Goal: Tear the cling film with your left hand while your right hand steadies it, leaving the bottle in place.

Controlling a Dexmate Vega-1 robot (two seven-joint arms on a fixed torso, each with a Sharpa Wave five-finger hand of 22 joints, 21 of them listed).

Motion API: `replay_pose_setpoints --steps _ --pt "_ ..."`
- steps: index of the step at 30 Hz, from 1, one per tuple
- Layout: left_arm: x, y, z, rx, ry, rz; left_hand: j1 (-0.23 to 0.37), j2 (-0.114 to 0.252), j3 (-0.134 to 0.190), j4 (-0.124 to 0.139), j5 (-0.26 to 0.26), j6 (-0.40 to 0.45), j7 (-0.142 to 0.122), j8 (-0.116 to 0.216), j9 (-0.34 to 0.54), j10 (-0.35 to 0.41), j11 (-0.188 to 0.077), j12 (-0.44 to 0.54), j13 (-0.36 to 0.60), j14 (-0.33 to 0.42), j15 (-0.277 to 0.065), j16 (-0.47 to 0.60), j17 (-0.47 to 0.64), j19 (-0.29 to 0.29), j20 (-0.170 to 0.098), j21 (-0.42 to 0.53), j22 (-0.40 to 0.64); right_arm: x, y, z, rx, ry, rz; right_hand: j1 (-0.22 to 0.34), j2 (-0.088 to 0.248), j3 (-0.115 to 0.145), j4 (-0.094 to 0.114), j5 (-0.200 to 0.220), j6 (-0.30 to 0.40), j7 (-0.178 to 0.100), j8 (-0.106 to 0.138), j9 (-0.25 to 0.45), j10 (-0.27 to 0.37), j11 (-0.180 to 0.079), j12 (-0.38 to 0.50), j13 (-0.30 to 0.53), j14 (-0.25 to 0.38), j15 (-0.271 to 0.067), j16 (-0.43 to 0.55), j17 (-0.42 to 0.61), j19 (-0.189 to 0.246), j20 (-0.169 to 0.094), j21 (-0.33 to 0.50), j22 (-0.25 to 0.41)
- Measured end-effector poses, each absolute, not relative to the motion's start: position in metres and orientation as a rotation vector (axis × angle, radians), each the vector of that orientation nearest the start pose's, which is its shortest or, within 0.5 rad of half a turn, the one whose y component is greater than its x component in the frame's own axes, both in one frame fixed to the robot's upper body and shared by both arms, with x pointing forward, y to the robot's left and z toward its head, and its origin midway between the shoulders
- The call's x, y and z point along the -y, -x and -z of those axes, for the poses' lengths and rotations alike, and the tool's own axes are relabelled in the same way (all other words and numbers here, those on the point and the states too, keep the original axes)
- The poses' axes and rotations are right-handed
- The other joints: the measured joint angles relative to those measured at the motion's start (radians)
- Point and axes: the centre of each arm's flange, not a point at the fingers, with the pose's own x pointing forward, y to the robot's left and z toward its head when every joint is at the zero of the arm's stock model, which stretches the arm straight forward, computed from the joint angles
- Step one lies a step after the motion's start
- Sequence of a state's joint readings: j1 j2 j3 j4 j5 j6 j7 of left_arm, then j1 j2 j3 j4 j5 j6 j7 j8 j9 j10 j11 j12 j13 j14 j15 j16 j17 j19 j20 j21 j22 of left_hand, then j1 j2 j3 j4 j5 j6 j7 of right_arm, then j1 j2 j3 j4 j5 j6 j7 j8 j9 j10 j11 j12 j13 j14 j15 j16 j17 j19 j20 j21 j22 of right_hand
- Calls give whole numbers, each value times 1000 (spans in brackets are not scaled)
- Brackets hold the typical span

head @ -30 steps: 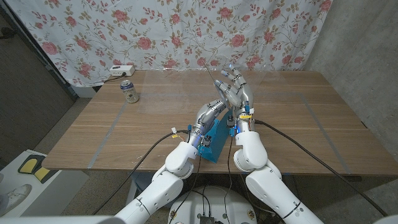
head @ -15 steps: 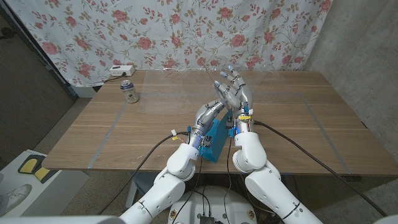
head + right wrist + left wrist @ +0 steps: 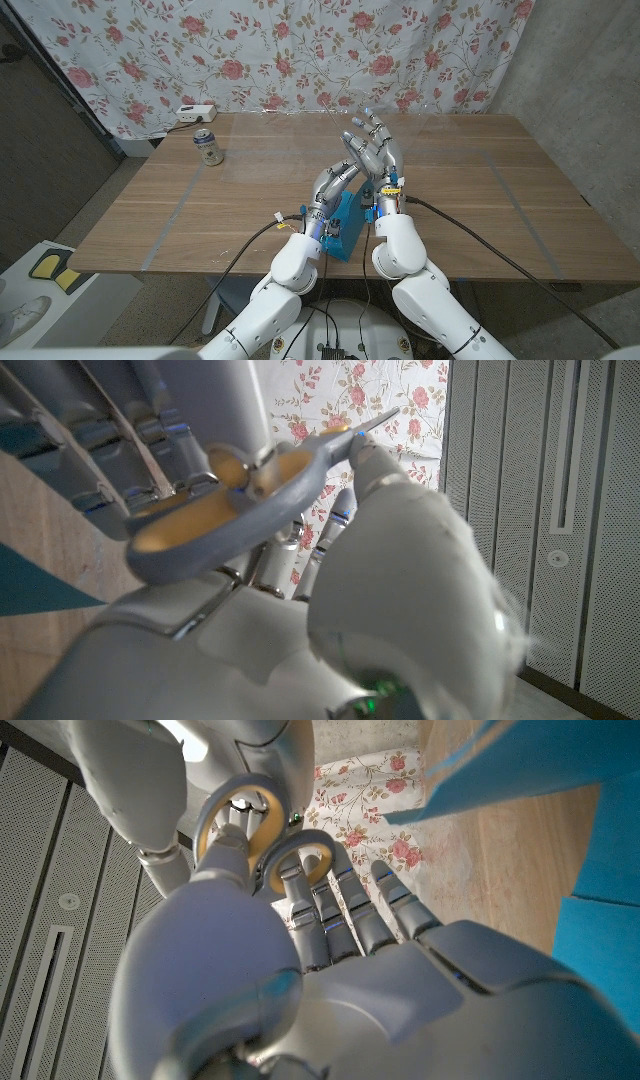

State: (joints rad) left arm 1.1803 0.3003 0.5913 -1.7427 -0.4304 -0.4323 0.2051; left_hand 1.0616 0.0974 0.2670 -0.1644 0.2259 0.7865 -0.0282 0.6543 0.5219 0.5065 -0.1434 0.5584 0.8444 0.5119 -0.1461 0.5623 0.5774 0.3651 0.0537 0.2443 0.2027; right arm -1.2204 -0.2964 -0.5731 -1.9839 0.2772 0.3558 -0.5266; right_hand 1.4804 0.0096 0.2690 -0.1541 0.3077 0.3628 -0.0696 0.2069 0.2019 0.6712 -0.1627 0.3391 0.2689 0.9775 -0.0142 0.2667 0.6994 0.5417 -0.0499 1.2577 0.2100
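The blue cardboard box [image 3: 345, 228] stands on the wooden table [image 3: 480, 200] near its front edge, between the 2 forearms and below both hands. The left hand [image 3: 335, 181] and the right hand [image 3: 372, 148] are raised above the box and meet there, close together. Between them is a pair of scissors with grey and yellow handle rings [image 3: 225, 510]. In the right wrist view 1 ring sits between the thumb and the fingers of the right hand, and its other fingers spread upward. The left hand's fingers [image 3: 345, 920] are nearly straight and narrow, with their tips at the rings [image 3: 300, 860]; I cannot tell if they grip. A small metal can [image 3: 207, 146] stands upright on the table's far left part, well apart from the box.
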Motion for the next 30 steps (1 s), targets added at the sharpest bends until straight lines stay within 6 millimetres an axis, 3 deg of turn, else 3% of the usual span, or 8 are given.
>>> replay_pose_setpoints --steps 2,7,8,22,30 --pt "-69 -508 98 709 273 421 10 -10 -13 0 6 -28 10 87 -1 -11 -11 57 0 14 -4 32 44 5 2 4 5 85 -461 41 829 -331 -187 0 0 0 0 0 0 0 0 0 0 0 0 0 2 2 0 0 0 0 0 -3" --pt "-70 -507 100 707 292 402 29 -26 -25 -4 7 -56 26 218 -2 -29 -28 158 0 39 -11 101 113 23 5 11 9 85 -460 41 827 -332 -187 0 0 0 0 0 0 0 0 0 0 0 0 0 2 2 -4 -1 0 0 0 -4" --pt "-70 -507 100 706 298 397 56 -14 -25 -4 7 -64 27 224 14 -41 -22 184 0 39 -11 109 122 23 5 11 9 85 -459 41 827 -333 -187 0 0 -1 1 0 0 0 0 0 0 0 0 0 2 2 -4 -1 0 0 0 -4" --pt "-71 -505 105 694 338 351 77 -14 -55 5 9 -79 31 286 14 -53 -17 244 1 61 -26 219 208 46 6 32 20 84 -460 43 821 -330 -185 0 0 4 -4 5 0 0 0 0 0 0 0 0 0 0 -2 -1 -7 0 1 -9" --pt "-71 -504 106 689 362 313 90 -22 -86 10 9 -37 -11 315 14 -27 8 275 1 91 -24 299 243 86 -4 55 28 84 -460 43 822 -326 -186 0 1 7 -2 5 0 0 0 0 0 0 0 0 2 2 -3 -1 -9 2 1 -9"
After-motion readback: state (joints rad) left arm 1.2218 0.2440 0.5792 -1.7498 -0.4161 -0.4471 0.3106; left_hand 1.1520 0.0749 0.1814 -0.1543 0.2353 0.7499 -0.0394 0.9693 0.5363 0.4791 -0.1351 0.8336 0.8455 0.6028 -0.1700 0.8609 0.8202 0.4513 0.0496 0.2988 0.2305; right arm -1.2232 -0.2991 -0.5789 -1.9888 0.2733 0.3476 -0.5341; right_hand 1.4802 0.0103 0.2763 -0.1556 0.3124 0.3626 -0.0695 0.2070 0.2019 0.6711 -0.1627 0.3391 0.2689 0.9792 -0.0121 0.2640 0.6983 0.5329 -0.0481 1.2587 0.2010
